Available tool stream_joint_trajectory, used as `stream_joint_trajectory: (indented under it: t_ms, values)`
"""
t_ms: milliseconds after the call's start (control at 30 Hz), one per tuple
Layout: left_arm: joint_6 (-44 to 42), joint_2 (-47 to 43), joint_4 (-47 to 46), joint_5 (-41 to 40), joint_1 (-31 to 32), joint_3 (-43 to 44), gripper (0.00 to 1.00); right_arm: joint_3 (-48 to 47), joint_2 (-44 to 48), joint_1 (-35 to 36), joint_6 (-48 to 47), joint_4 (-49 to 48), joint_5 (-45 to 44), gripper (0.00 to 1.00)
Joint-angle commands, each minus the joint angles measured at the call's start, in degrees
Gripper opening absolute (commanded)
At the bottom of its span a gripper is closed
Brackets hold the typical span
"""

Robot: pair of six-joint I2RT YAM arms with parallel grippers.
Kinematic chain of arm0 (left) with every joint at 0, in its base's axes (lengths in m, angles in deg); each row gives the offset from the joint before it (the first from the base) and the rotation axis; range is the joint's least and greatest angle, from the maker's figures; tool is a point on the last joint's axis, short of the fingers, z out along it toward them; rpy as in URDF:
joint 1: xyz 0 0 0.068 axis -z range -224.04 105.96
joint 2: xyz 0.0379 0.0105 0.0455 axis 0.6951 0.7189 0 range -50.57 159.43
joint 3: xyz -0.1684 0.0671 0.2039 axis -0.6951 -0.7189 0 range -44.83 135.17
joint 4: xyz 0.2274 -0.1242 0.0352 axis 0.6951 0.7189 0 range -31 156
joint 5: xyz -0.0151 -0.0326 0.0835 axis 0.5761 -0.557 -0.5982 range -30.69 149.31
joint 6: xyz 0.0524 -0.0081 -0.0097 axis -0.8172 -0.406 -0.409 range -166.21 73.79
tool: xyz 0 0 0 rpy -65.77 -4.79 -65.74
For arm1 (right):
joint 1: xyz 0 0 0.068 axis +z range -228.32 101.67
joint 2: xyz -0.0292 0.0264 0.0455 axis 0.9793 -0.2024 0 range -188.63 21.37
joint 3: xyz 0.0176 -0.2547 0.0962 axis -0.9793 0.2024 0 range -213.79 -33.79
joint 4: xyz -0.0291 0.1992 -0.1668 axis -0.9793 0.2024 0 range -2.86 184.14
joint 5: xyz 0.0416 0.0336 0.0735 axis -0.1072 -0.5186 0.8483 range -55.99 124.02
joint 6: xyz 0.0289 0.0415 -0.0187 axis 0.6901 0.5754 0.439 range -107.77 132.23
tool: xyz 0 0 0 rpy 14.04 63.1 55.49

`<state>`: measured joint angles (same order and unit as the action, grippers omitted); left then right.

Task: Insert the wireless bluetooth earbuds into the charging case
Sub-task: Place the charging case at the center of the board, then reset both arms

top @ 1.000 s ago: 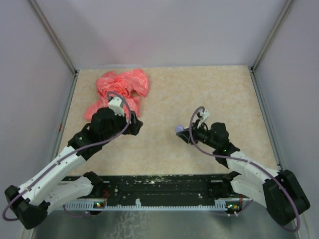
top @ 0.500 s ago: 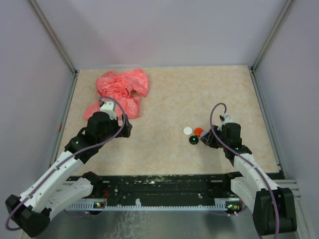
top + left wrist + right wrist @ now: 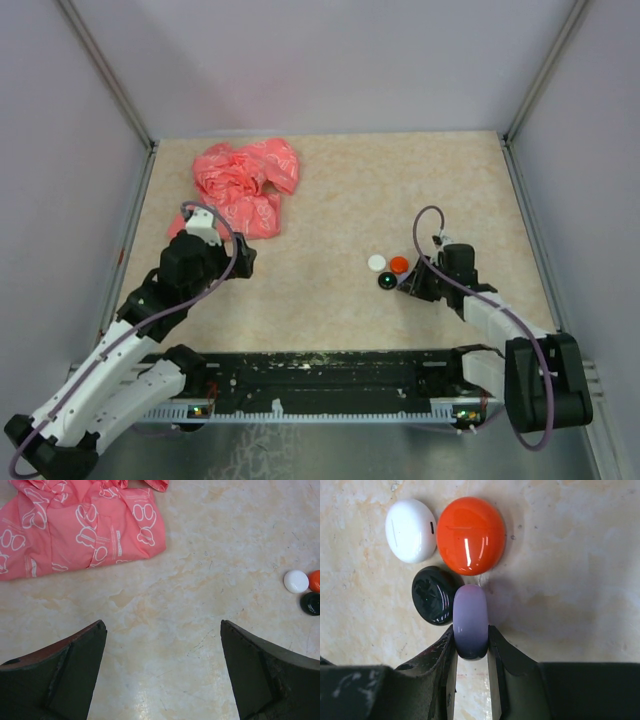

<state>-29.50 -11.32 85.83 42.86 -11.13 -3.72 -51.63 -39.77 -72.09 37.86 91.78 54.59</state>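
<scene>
- Lilac glossy rounded case (image 3: 470, 617): clamped on edge in right gripper (image 3: 470, 641), just beside black glossy disc (image 3: 433, 595) and orange glossy disc (image 3: 470, 535); white glossy disc (image 3: 411, 530) adjoins.
- Left gripper (image 3: 162, 625): jaws wide, empty, over beige marbled tabletop (image 3: 200, 540); pink printed plastic bag (image 3: 75, 525) nearby.

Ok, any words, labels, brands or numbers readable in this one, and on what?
No text reads clearly.
Pink bag: white printed figures and small print lines, too blurred to read.
White round piece: one small dark slot, no lettering.
</scene>
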Motion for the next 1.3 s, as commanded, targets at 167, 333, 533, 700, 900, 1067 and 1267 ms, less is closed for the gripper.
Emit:
stream_joint_trajectory:
  t_ms: [167,333,533,700,900,1067,1267]
  values:
    - [0.52,-1.57,-0.13,-1.37,-1.07,-0.72,0.98,-4.67,-5.39,0.38,-0.04,-4.77,8.20,0.14]
    - [0.60,-2.19,-0.20,-1.38,-1.47,-0.77,0.98,-6.03,-4.52,0.43,-2.01,-0.77,5.26,0.29]
    - [0.85,-3.85,-0.52,-1.76,-1.61,-1.01,0.99,-5.82,-0.96,0.39,-2.63,3.32,-0.55,0.43]
    - [1.24,-5.31,-0.90,-2.71,-1.70,-1.29,1.00,-5.47,4.95,0.40,-2.58,7.51,-4.76,0.53]
    - [2.74,-7.90,-1.25,-1.25,-1.66,-1.28,1.00,-6.10,13.09,0.42,1.08,9.45,-4.40,0.60]
    - [4.35,-11.39,-1.33,1.97,-1.63,0.13,1.00,-9.81,22.19,0.38,1.78,13.07,-4.62,0.81]
    - [3.14,-16.81,0.28,3.42,-1.59,2.33,1.00,-16.92,34.90,0.43,-2.03,18.88,-10.69,0.83]
